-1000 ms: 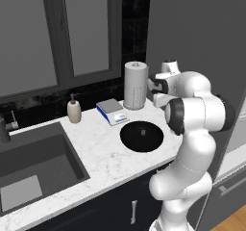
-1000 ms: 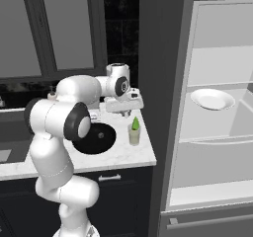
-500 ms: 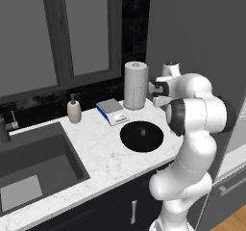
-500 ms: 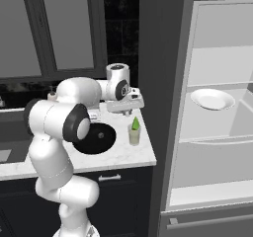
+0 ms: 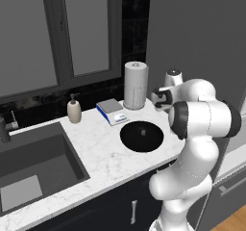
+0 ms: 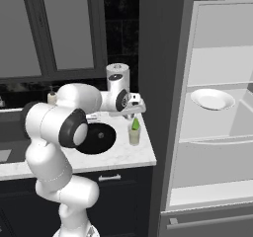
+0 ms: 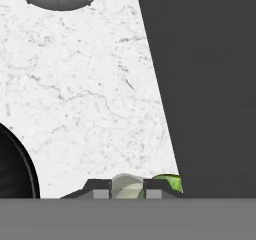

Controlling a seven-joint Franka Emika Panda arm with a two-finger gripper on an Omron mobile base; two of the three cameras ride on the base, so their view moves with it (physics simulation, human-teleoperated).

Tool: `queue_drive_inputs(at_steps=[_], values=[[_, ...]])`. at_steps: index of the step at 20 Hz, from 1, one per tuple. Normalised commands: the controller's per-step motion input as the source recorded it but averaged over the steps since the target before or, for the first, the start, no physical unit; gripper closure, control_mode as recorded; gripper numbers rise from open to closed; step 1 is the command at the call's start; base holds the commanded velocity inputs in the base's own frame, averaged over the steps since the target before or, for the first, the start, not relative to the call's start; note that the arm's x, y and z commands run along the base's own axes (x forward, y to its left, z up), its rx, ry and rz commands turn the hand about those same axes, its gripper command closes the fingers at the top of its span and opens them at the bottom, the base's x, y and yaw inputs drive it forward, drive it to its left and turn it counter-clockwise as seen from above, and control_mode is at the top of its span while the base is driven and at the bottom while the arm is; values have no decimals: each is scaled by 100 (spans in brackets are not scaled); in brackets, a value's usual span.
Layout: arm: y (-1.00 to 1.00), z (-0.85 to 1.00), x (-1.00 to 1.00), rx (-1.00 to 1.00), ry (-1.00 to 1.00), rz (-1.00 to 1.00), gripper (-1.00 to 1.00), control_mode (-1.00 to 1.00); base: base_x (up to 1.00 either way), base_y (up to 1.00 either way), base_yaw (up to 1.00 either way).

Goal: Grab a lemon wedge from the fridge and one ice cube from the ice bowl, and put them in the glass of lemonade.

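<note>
The glass of lemonade (image 6: 134, 136) stands on the counter's right end beside the open fridge (image 6: 223, 127). A green lemon wedge (image 6: 134, 124) sticks up out of it. My gripper (image 6: 132, 115) hovers just above the glass, open, with the glass rim showing between its fingers. In the hand view the gripper (image 7: 126, 192) sits over the pale glass rim (image 7: 125, 183), and the lemon wedge (image 7: 171, 182) lies to the right, outside the fingertips (image 7: 152, 190). The black ice bowl (image 5: 141, 136) lies left of the glass; its contents are too small to make out.
A paper-towel roll (image 5: 135, 85) stands behind the bowl, with a small scale (image 5: 111, 111) and a soap bottle (image 5: 74, 109) further left. The sink (image 5: 33, 167) fills the counter's left. A white plate (image 6: 212, 98) rests on a fridge shelf.
The hand has come lower and back toward my base. The lemon wedge stays in the glass throughout.
</note>
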Motion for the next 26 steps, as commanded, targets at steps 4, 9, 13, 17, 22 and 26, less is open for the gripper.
queue_drive_inputs(at_steps=[4,9,13,17,22,26], values=[[-44,-18,18,0,0,-4,100,-100,0,0,0],[-9,-10,14,0,2,0,100,-100,0,0,0],[15,0,-13,0,0,0,100,-100,0,0,0],[25,18,-36,0,-4,0,100,-100,0,0,0],[12,8,-35,0,-7,0,100,-100,0,0,0],[2,0,4,0,-4,0,100,-100,0,0,0]])
